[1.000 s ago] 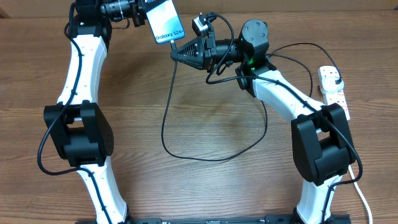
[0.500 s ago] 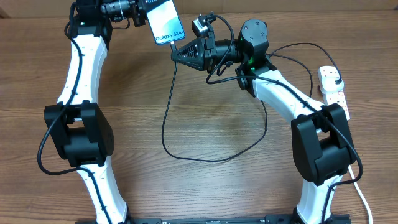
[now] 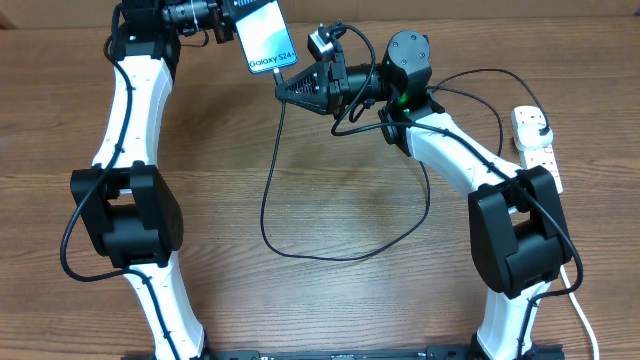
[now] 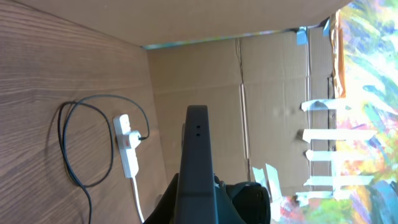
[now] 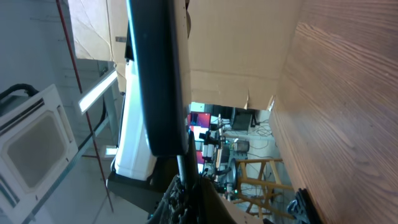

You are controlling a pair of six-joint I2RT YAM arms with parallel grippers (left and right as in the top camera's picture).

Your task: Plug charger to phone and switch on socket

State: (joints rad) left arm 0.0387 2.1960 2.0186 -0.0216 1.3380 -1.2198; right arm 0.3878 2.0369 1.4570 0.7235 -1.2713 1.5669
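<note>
My left gripper (image 3: pixel 228 22) is shut on the phone (image 3: pixel 265 38) and holds it in the air at the back of the table, its cyan "Galaxy S24" screen facing up. In the left wrist view the phone (image 4: pixel 199 155) shows edge-on between the fingers. My right gripper (image 3: pixel 287 86) is shut on the connector end of the charger (image 3: pixel 275 190), right at the phone's lower edge. In the right wrist view the connector tip (image 5: pixel 181 163) meets the bottom end of the phone (image 5: pixel 158 74). The black cable loops over the table to a plug (image 3: pixel 541 127) in the socket (image 3: pixel 538 150).
The socket's white cord (image 3: pixel 585 320) runs off the front right. The socket also shows in the left wrist view (image 4: pixel 127 150) with the cable loop (image 4: pixel 62 146) beside it. Cardboard walls (image 4: pixel 261 81) stand behind the table.
</note>
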